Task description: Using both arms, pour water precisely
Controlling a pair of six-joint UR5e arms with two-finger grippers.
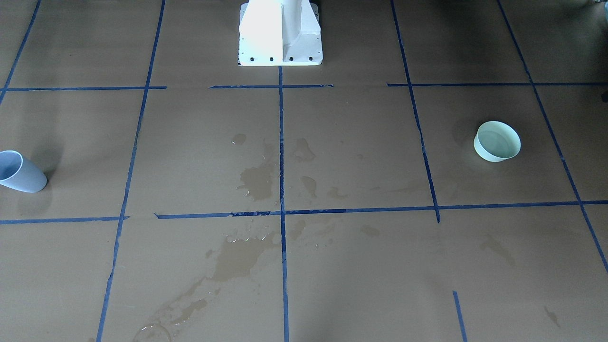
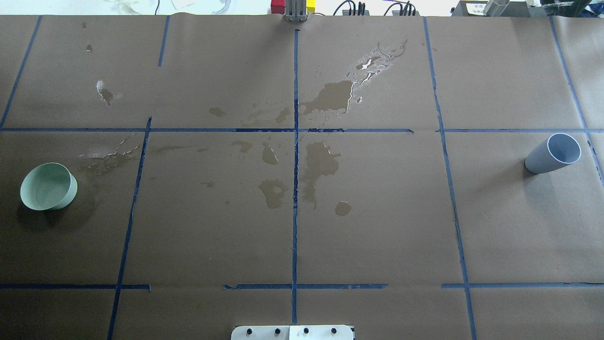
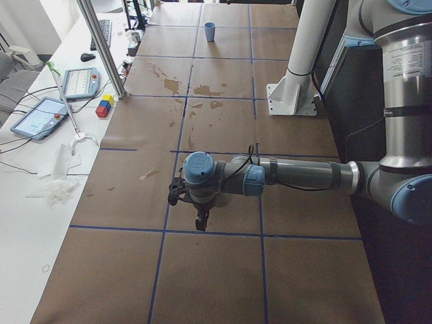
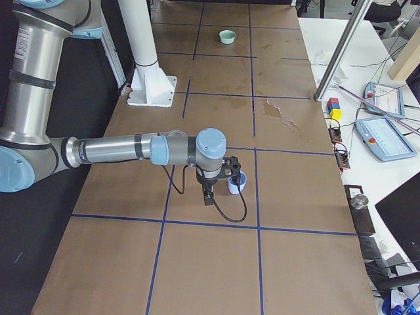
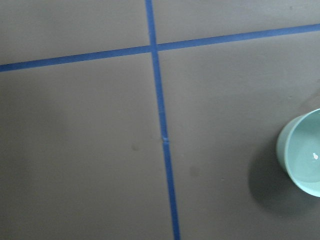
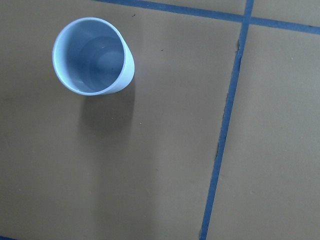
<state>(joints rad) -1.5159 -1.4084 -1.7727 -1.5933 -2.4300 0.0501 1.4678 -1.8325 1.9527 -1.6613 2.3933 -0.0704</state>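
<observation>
A light blue cup (image 2: 553, 153) stands upright at the table's right end and shows from above in the right wrist view (image 6: 92, 56). A pale green bowl (image 2: 48, 186) stands at the left end, at the right edge of the left wrist view (image 5: 302, 152). My left gripper (image 3: 201, 223) hangs above the table on the near arm in the exterior left view, where the bowl is hidden. My right gripper (image 4: 209, 195) hovers just beside the cup (image 4: 237, 182). Both grippers are wide open.
Wet patches of spilled water (image 2: 321, 160) lie on the brown paper around the middle and the far side (image 2: 332, 94). Blue tape lines (image 2: 295, 189) divide the table into squares. The white pedestal base (image 1: 280, 33) stands at the robot's edge. Tablets and toy blocks (image 3: 104, 106) lie beyond the far edge.
</observation>
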